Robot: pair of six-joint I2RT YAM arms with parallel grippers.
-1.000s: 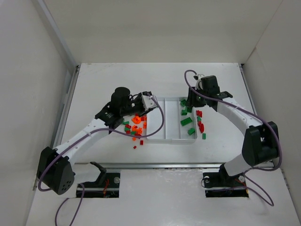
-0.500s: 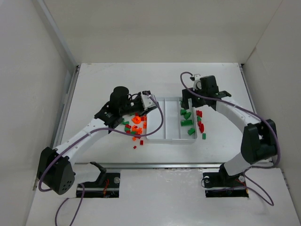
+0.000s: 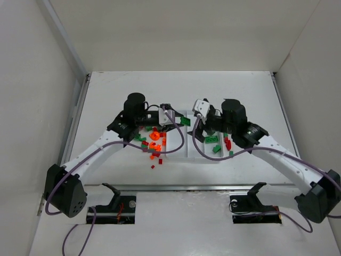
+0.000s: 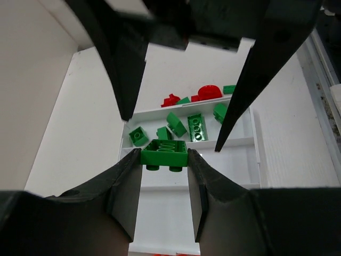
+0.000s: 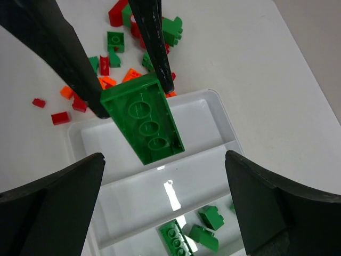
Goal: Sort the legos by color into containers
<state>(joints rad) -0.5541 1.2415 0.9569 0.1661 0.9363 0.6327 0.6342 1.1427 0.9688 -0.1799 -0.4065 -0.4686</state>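
In the left wrist view the left gripper (image 4: 164,158) sits at bottom centre, its jaws pinching a small green rectangular plastic brick (image 4: 163,151) across its narrow width. The right wrist view shows that brick's hollow underside with three round tubes, hanging at frame centre over the shallow white three-compartment plastic tray (image 5: 209,128). In that same view the right gripper (image 5: 164,160) has its jaws spread wide and grips nothing, one finger in each lower corner. The left wrist view shows those two long black fingers slanting down from the top of the frame. The top view places both grippers close together over the tray's upper left part, at frame centre, though the fingertips are too small there to read.

Several loose green plastic bricks (image 4: 195,127) lie in one compartment, the rightmost in the top view. Past that compartment's outer wall, a few red plastic pieces (image 4: 208,92) rest on the white table (image 3: 133,90); whether they touch the wall is hard to say. A scattered heap of red, green and orange plastic bricks (image 3: 152,143) lies on the table just left of the tray in the top view, and in the upper left of the right wrist view.
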